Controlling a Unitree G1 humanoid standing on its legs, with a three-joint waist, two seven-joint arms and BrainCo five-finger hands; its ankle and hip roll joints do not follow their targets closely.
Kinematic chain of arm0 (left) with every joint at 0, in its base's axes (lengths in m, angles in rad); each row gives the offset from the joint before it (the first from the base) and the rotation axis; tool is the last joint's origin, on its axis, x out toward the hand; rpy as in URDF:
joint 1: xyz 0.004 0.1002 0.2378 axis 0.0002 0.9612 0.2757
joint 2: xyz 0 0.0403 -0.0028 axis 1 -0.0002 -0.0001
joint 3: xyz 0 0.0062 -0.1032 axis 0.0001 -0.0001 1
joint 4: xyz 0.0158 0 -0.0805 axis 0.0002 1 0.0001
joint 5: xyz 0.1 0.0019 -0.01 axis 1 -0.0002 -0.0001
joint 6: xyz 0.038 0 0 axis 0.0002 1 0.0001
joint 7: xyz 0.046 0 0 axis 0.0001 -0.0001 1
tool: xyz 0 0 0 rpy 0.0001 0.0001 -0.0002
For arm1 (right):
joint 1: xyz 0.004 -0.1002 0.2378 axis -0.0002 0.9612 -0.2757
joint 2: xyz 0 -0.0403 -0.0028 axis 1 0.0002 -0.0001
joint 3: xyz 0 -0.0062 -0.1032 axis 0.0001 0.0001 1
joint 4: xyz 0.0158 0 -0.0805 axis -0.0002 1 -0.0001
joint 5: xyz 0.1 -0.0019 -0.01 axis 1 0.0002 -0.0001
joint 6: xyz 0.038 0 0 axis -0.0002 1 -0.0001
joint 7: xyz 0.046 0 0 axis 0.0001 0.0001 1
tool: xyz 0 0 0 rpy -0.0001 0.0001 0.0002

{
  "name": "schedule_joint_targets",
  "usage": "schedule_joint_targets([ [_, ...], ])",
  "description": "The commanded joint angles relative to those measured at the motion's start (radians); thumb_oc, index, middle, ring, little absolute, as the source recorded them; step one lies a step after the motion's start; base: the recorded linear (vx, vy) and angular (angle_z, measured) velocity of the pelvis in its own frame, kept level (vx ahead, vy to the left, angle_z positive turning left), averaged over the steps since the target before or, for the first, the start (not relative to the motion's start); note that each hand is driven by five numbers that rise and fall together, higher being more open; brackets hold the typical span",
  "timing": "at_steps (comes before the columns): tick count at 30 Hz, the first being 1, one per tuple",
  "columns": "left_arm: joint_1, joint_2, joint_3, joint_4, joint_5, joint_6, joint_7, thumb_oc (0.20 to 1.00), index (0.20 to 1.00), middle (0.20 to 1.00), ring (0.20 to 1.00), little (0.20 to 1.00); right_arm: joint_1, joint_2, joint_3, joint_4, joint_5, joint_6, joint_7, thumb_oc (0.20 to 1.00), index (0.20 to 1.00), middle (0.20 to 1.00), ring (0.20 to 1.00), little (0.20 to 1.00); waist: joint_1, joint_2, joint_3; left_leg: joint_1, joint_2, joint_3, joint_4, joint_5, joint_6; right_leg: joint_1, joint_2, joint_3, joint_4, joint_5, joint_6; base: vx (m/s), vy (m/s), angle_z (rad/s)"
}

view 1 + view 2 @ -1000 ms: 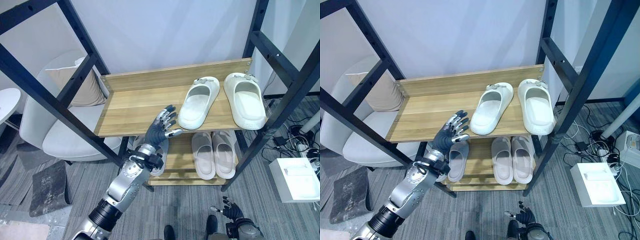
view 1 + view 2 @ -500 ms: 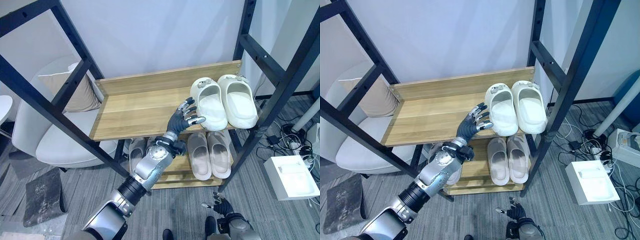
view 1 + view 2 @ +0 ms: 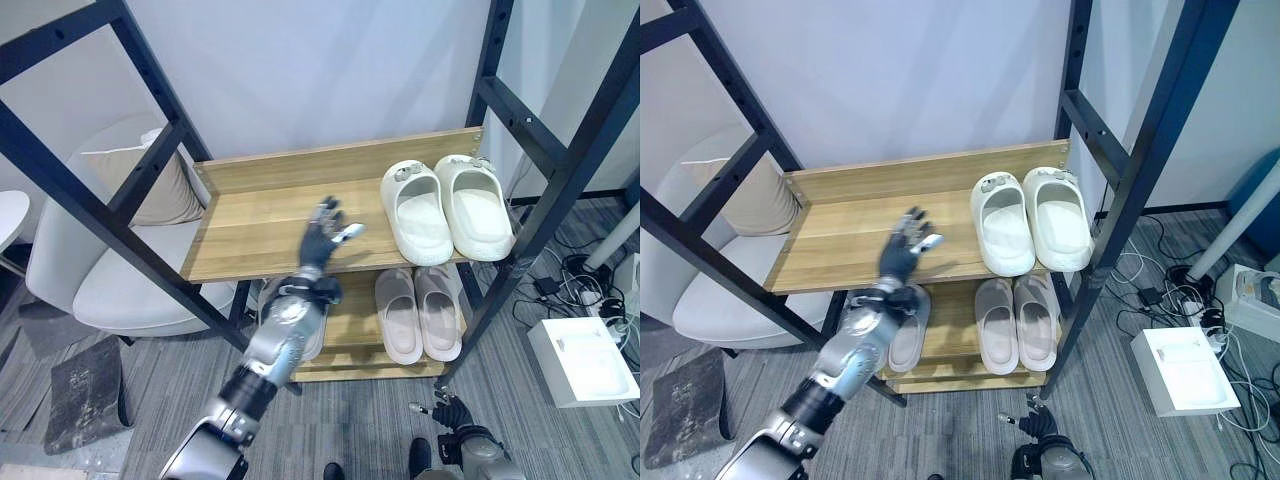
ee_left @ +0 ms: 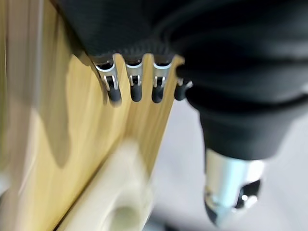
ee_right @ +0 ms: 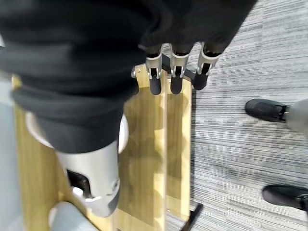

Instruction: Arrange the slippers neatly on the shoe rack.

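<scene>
1. Shoe rack (image 3: pixel 260 215): wooden shelves in a black frame, centre of the head views.
2. White slipper pair (image 3: pixel 447 208) sits on the top shelf at its right end, upper right of centre in frame. The two are side by side, touching or nearly so, toes toward the back wall.
3. Grey slipper pair (image 3: pixel 418 312) sits on the lower shelf directly under the white pair, also side by side.
4. Another grey slipper (image 3: pixel 908 322) lies on the lower shelf to the left of that pair, partly hidden behind the left forearm.
5. Left hand (image 3: pixel 323 237) is raised in mid-frame over the front edge of the top shelf, left of the white pair and apart from it. Fingers straight and spread, thumb out to the side, nothing held.
6. Left wrist view: fingertips (image 4: pixel 136 91) point at the wood shelf surface, with a blurred pale slipper past them.
7. Right hand (image 3: pixel 452 417) is low at the bottom right of frame, over the grey carpet (image 3: pixel 380 420). Fingers loosely extended, empty.
8. White armchair (image 3: pixel 110 270) with a beige cushion (image 3: pixel 160 180) stands left of the rack.
</scene>
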Motion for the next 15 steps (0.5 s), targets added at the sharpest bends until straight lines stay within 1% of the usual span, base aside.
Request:
schedule_joint_targets([
  [1, -0.032, 0.058, 0.032, -0.110, -0.079, -0.103, -0.076, 1.000, 1.000, 1.000, 1.000, 1.000, -0.048, 0.041, -0.022, 0.056, 0.030, -0.027, 0.018, 1.000, 1.000, 1.000, 1.000, 1.000, 0.040, -0.055, 0.012, -0.003, -0.012, -0.039, -0.007, -0.012, -0.037, 0.097, -0.047, -0.034, 0.002, -0.104, 0.088, 0.00, -0.004, 0.27],
  [2, -0.031, 0.058, 0.032, -0.110, -0.079, -0.102, -0.076, 1.000, 1.000, 1.000, 1.000, 1.000, -0.048, 0.041, -0.022, 0.056, 0.030, -0.027, 0.018, 1.000, 1.000, 1.000, 1.000, 1.000, 0.040, -0.055, 0.012, -0.003, -0.012, -0.039, -0.007, -0.012, -0.037, 0.097, -0.047, -0.034, 0.002, -0.104, 0.088, -0.02, -0.002, 0.26],
  [4, -0.009, 0.094, 0.024, -0.251, -0.124, -0.100, -0.170, 1.000, 1.000, 1.000, 1.000, 1.000, -0.044, 0.049, -0.018, 0.098, 0.015, -0.025, 0.041, 1.000, 1.000, 1.000, 1.000, 1.000, 0.054, -0.059, 0.005, -0.003, -0.014, -0.046, -0.007, -0.015, -0.036, 0.100, -0.047, -0.041, 0.002, -0.104, 0.088, -0.01, 0.006, 0.11],
  [6, 0.015, 0.143, -0.008, -0.353, -0.125, -0.082, -0.259, 1.000, 1.000, 1.000, 1.000, 1.000, -0.042, 0.055, -0.018, 0.119, 0.000, -0.029, 0.061, 1.000, 1.000, 1.000, 1.000, 1.000, 0.062, -0.061, 0.001, -0.002, -0.016, -0.052, -0.007, -0.018, -0.035, 0.102, -0.049, -0.045, 0.002, -0.103, 0.089, 0.00, 0.012, 0.07],
  [8, 0.021, 0.192, -0.054, -0.445, -0.120, -0.064, -0.348, 1.000, 1.000, 1.000, 1.000, 1.000, -0.047, 0.064, -0.013, 0.135, -0.017, -0.031, 0.075, 1.000, 1.000, 1.000, 1.000, 1.000, 0.071, -0.061, -0.003, -0.001, -0.018, -0.059, -0.007, -0.020, -0.034, 0.105, -0.050, -0.046, 0.002, -0.103, 0.090, 0.00, 0.018, 0.07],
  [10, 0.026, 0.232, -0.117, -0.499, -0.117, -0.043, -0.423, 1.000, 1.000, 1.000, 1.000, 1.000, -0.057, 0.073, -0.005, 0.149, -0.034, -0.036, 0.086, 1.000, 1.000, 1.000, 1.000, 1.000, 0.076, -0.062, -0.006, 0.001, -0.021, -0.063, -0.007, -0.024, -0.032, 0.109, -0.051, -0.049, 0.002, -0.104, 0.090, 0.00, 0.012, 0.02],
  [11, 0.029, 0.246, -0.143, -0.509, -0.113, -0.033, -0.444, 1.000, 1.000, 1.000, 1.000, 1.000, -0.062, 0.077, 0.000, 0.153, -0.043, -0.038, 0.094, 1.000, 1.000, 1.000, 1.000, 1.000, 0.079, -0.063, -0.006, 0.001, -0.021, -0.064, -0.007, -0.024, -0.031, 0.111, -0.052, -0.050, 0.002, -0.105, 0.090, 0.00, 0.000, 0.00],
  [13, 0.042, 0.267, -0.240, -0.487, -0.107, 0.012, -0.512, 1.000, 1.000, 1.000, 1.000, 1.000, -0.075, 0.089, 0.015, 0.164, -0.063, -0.040, 0.102, 1.000, 1.000, 1.000, 1.000, 1.000, 0.079, -0.063, -0.006, 0.003, -0.023, -0.067, -0.007, -0.025, -0.029, 0.113, -0.051, -0.053, 0.002, -0.105, 0.089, 0.00, 0.010, 0.02],
  [15, 0.061, 0.287, -0.292, -0.432, -0.069, 0.028, -0.537, 1.000, 1.000, 1.000, 1.000, 1.000, -0.080, 0.095, 0.025, 0.167, -0.074, -0.044, 0.106, 1.000, 1.000, 1.000, 1.000, 1.000, 0.080, -0.063, -0.002, 0.004, -0.024, -0.068, -0.007, -0.025, -0.028, 0.115, -0.050, -0.054, 0.002, -0.106, 0.089, 0.00, 0.000, 0.00],
])
